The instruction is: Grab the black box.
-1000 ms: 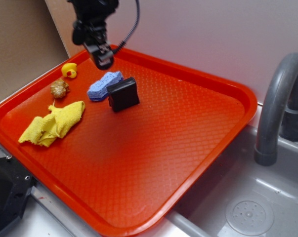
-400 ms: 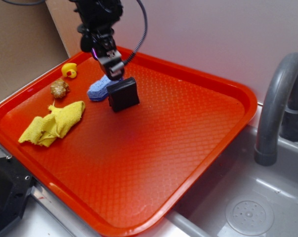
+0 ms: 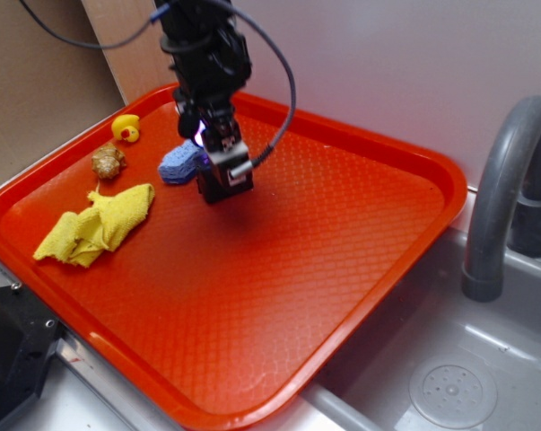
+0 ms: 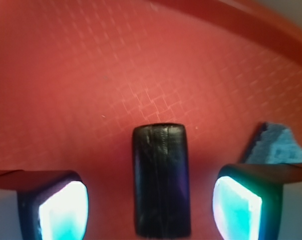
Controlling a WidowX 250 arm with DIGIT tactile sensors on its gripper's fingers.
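The exterior view shows the whole red tray point(image 3: 360, 260) with the pincer point(image 3: 227, 171) lowered at upper left of centre, directly over the black box point(image 3: 218, 189), which it largely hides. The same view shows items the wrist view does not: a yellow cloth point(image 3: 95, 224) at left, a rubber duck point(image 3: 125, 127) and a small brown object point(image 3: 108, 161) near the tray's upper left rim, and a grey faucet point(image 3: 512, 180) over a sink point(image 3: 449, 377) at right. The blue sponge point(image 3: 180, 163) lies just beside the box, on its left.

The wrist view shows what the exterior view hides: the pincer point(image 4: 151, 205) is apart, one finger point(image 4: 55, 207) at lower left and the other at lower right, with the black box point(image 4: 161, 180) between them at lower centre, touching neither. The box appears as a dark, slightly glossy block with rounded corners, resting on the tray's textured surface point(image 4: 90, 75). A corner of the blue sponge point(image 4: 276, 145) shows at right.
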